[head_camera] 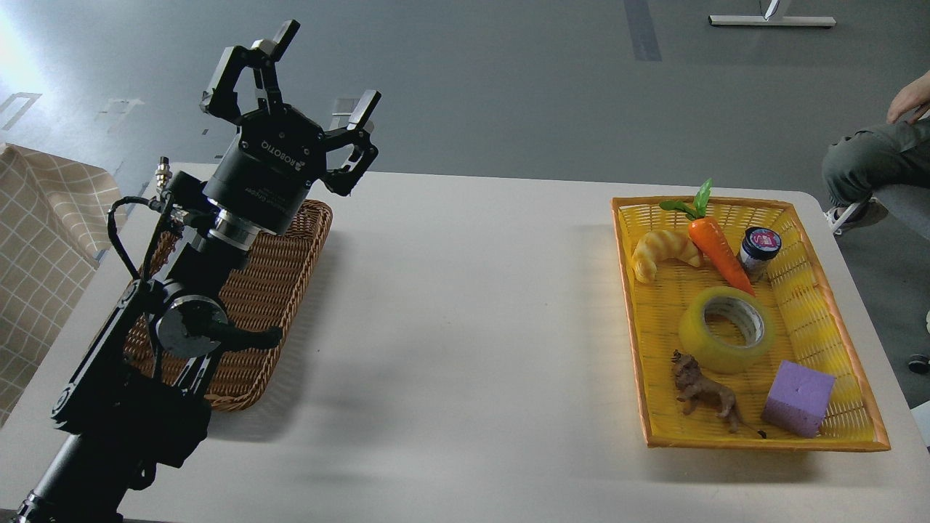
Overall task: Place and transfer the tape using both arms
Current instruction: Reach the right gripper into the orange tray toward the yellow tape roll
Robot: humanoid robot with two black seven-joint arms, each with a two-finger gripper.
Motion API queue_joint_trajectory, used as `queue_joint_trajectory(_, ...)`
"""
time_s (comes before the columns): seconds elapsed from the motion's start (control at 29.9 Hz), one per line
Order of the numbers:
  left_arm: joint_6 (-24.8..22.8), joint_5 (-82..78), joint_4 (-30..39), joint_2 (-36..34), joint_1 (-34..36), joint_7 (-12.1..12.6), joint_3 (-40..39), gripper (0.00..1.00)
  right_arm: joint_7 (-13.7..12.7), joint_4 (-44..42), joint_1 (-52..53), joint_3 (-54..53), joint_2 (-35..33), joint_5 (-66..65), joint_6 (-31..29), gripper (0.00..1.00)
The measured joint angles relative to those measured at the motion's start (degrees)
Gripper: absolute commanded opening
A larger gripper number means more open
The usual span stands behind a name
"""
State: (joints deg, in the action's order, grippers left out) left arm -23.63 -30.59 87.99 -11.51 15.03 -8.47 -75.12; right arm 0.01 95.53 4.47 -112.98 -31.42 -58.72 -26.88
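Observation:
The tape (726,329), a wide yellow roll with a whitish core ring, lies flat in the middle of the yellow tray (626,290) at the right of the table. My left gripper (323,69) is open and empty, raised high above the far end of the brown wicker basket (254,290) at the left, far from the tape. My right arm and its gripper are out of view.
The tray also holds a croissant (662,252), a carrot (716,243), a small dark jar (759,250), a toy animal (705,391) and a purple foam cube (799,398). A seated person's legs (872,156) show at the far right. A checked cloth (40,240) hangs at the left.

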Motion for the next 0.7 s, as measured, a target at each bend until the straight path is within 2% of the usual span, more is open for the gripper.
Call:
queue_joint_trajectory(0.07, 0.0, 0.0, 0.1, -0.1, 0.0, 0.0, 0.0, 1.00, 2.4, -0.1, -0.7, -0.4, 2.6, -0.1, 0.0, 1.00)
queue_joint_trajectory(0.13, 0.0, 0.0, 0.4, -0.2, -0.1, 0.0, 0.0, 1.00, 2.9, 0.0, -2.3, -0.7, 3.2, -0.4, 0.3, 1.00)
queue_joint_trajectory(0.3, 0.1, -0.1, 0.8, -0.3, -0.6, 0.2, 0.1, 1.00, 2.5, 1.6, -8.0, 0.1, -5.1, -2.3, 0.3, 0.99)
queue_joint_trajectory(0.37, 0.1, -0.1, 0.9, -0.3, -0.8, 0.3, 0.1, 1.00, 1.2, 1.8, -9.0, 0.8, -10.6, -4.8, 0.3, 0.99)
queue_joint_trajectory(0.43, 0.1, -0.1, 1.0, -0.1, -0.8, 0.5, 0.1, 1.00, -1.2, 1.6, -9.9, 1.5, -15.6, -8.5, 0.4, 0.99)
queue_joint_trajectory(0.53, 0.1, -0.1, 1.0, 0.2, -0.9, 0.6, 0.1, 1.00, -7.0, 1.1, -10.5, 3.9, -21.3, -16.2, 0.4, 0.98)
queue_joint_trajectory(0.6, 0.1, -0.2, 1.0, 0.5, -0.9, 0.7, 0.1, 1.00, -9.9, 0.8, -10.6, 7.4, -23.5, -20.8, 0.3, 0.98)
queue_joint_trajectory(0.7, 0.0, -0.2, 1.0, 0.7, -0.9, 0.9, 0.3, 1.00, -11.0, 0.7, -10.6, 11.7, -25.2, -23.6, -0.1, 0.98)
